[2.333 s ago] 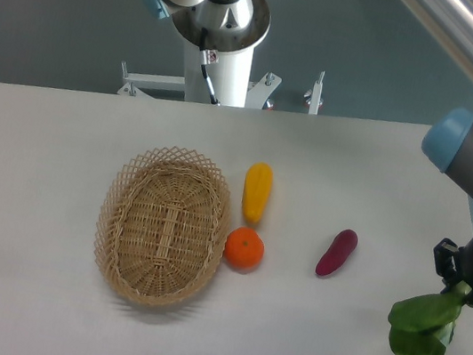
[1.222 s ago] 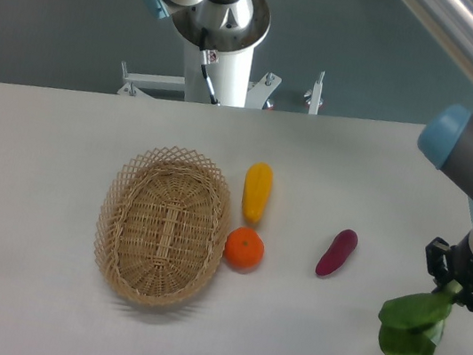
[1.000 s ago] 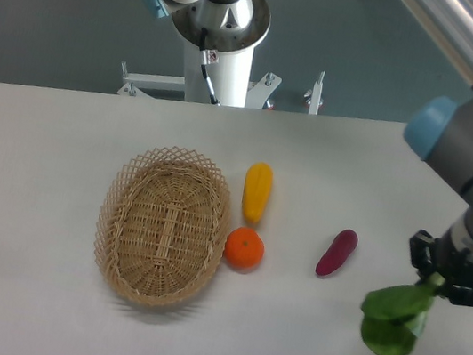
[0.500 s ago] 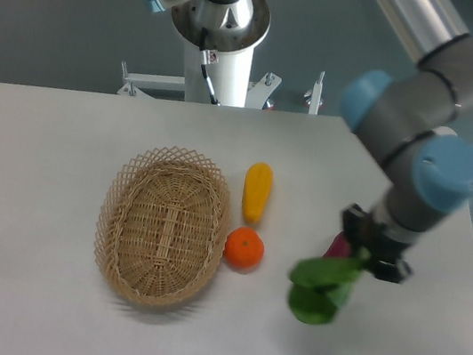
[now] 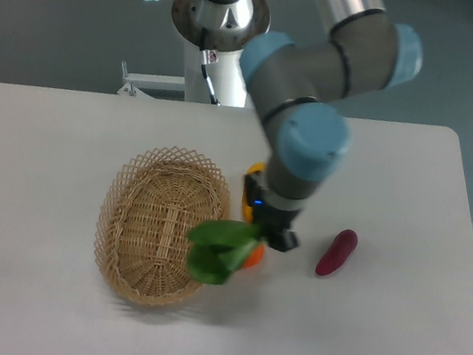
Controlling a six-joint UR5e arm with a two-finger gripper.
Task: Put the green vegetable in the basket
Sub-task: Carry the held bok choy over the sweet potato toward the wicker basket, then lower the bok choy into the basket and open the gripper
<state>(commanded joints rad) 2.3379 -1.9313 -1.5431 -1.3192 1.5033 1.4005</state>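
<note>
Hanging over the right edge of your basket [image 5: 159, 227], the green vegetable [image 5: 219, 249] is held clear of the surface [image 5: 42, 156].
Your arm [image 5: 319, 82] reaches down over the middle of the surface, and its gripper [image 5: 266, 231] has the jaws closed on the vegetable's stem, leaves drooping left across the woven rim. A purple-red vegetable [image 5: 337, 252] lies to the right of the gripper, apart from it. An orange fruit [image 5: 253, 254] and a yellow vegetable [image 5: 253, 176] show only in slivers behind the gripper.
</note>
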